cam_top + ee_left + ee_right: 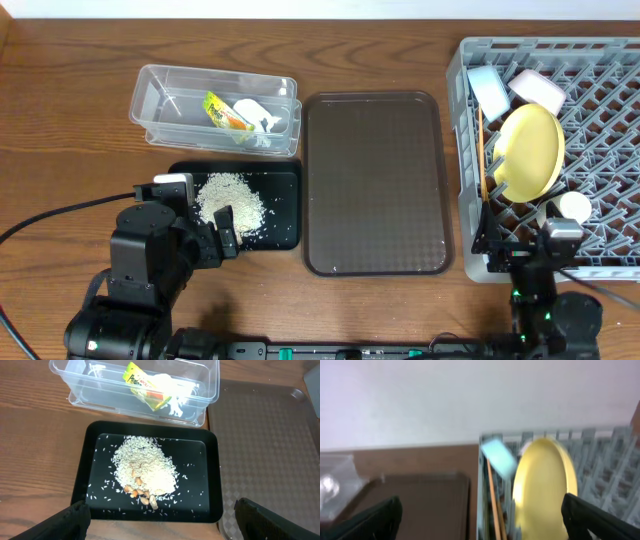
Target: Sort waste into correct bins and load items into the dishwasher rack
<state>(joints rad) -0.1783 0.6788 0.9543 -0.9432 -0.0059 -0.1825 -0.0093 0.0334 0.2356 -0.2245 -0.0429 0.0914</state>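
The clear tub (150,92) holds the green-and-orange wrapper (222,110) and crumpled white paper (256,114). The black tray (285,185) holds a heap of rice-like crumbs (230,198). My left gripper (222,235) is open and empty over the tray's near edge; its wrist view shows the tray (200,460), crumbs (145,467), tub (210,390) and wrapper (142,385). The grey rack (610,130) holds the yellow plate (528,150) on edge, the light blue bowl (488,88), white bowl (538,90), white cup (573,207) and chopsticks (482,150). My right gripper (500,245) is open and empty at the rack's front left corner.
The brown serving tray (375,180) lies between the black tray and the rack. The blurred right wrist view shows the plate (545,485), chopsticks (492,495) and the rack's left wall (482,490). Cables trail at the table's front left.
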